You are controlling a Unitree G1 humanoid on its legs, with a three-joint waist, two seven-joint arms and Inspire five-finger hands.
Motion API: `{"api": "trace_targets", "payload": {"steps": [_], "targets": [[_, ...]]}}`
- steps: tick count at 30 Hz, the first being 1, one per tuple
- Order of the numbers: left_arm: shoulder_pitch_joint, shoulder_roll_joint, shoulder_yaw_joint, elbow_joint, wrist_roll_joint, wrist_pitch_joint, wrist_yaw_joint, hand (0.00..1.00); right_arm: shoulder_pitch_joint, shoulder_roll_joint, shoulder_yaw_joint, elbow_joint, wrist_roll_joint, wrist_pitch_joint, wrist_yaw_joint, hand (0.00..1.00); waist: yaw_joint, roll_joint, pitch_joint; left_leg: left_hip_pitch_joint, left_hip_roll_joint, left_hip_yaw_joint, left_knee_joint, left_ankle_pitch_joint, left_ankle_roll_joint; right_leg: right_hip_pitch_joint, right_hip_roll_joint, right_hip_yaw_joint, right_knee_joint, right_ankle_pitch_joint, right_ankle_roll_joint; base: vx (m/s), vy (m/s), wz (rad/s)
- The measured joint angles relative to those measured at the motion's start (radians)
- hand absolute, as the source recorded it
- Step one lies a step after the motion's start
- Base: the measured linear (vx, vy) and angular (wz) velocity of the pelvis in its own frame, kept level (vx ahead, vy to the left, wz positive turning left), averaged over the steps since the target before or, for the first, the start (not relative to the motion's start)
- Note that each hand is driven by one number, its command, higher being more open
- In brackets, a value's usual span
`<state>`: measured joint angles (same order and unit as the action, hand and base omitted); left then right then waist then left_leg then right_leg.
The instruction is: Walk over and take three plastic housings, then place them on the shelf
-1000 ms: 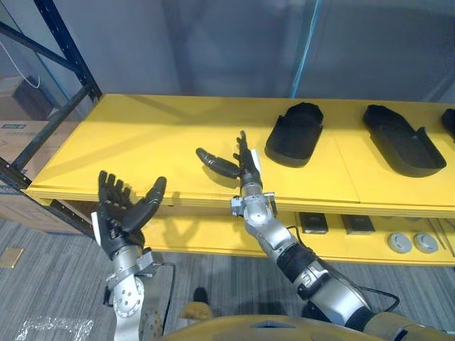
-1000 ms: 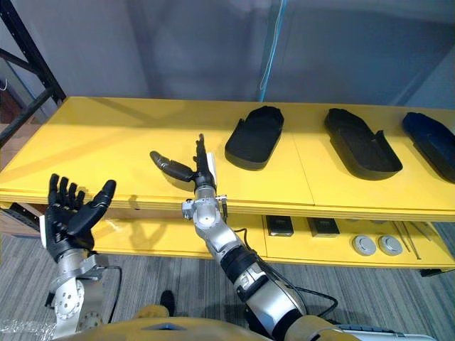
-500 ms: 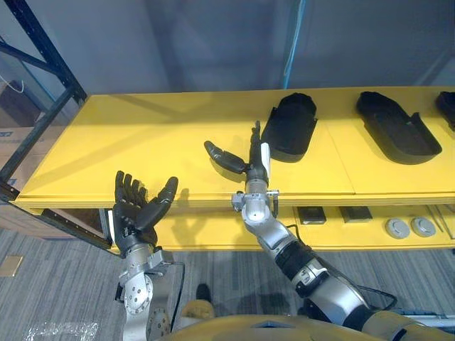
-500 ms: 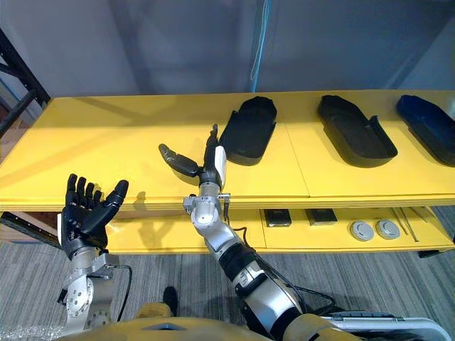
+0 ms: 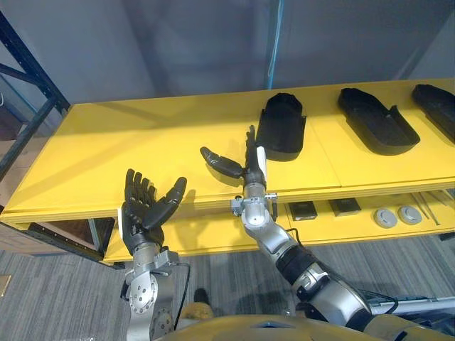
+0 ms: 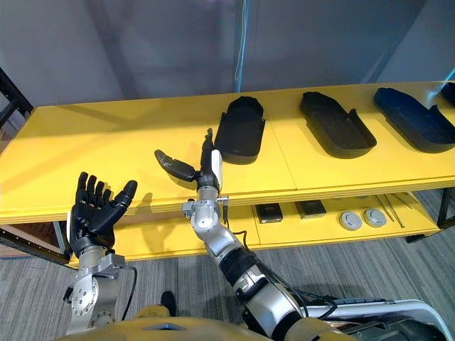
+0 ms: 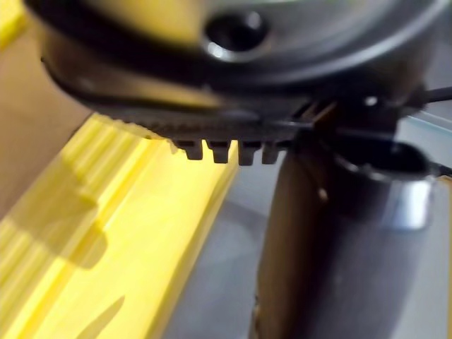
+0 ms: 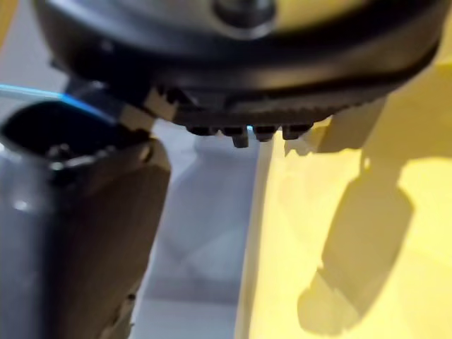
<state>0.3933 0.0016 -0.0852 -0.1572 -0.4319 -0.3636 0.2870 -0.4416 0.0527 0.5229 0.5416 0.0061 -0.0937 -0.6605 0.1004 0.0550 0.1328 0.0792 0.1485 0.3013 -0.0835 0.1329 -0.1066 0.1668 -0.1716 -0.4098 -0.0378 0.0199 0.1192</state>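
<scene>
At least four black plastic housings are seen lying in a row on the top board of the yellow shelf, hollow side up and well apart, probably so that each can be taken singly. The nearest housing is set with its long axis running front to back, its narrower rounded end towards the wall. The second housing and the third housing are laid slantwise, their far ends turned to the robot's left.

Nothing is held. The right robot hand is raised over the shelf's front edge, near the nearest housing but apart from it, with fingers straight and thumb spread wide, apparently readied for a reach. The left robot hand is held before the front edge, palm up and fingers spread, seemingly idle.
</scene>
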Motion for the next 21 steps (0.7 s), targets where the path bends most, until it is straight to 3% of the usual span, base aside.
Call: {"api": "trace_targets", "payload": {"steps": [8, 21], "targets": [[0.0, 0.01, -0.016, 0.0, 0.0, 0.018, 0.004, 1.0, 0.038, -0.004, -0.005, -0.044, -0.001, 0.0, -0.004, 1.0, -0.024, 0.001, -0.001, 0.0, 0.0, 0.004, 0.0, -0.001, -0.001, -0.002, 0.0, 0.004, 0.0, 0.001, 0.001, 0.0, 0.0, 0.0], [-0.001, 0.011, -0.042, 0.0, 0.0, 0.021, 0.011, 1.0, 0.083, -0.018, -0.049, -0.089, -0.001, 0.02, -0.002, 1.0, -0.031, 0.007, -0.005, 0.007, 0.001, 0.023, 0.0, -0.004, -0.001, -0.007, 0.0, 0.026, 0.001, 0.002, 0.002, 0.01, 0.001, -0.04]]}}
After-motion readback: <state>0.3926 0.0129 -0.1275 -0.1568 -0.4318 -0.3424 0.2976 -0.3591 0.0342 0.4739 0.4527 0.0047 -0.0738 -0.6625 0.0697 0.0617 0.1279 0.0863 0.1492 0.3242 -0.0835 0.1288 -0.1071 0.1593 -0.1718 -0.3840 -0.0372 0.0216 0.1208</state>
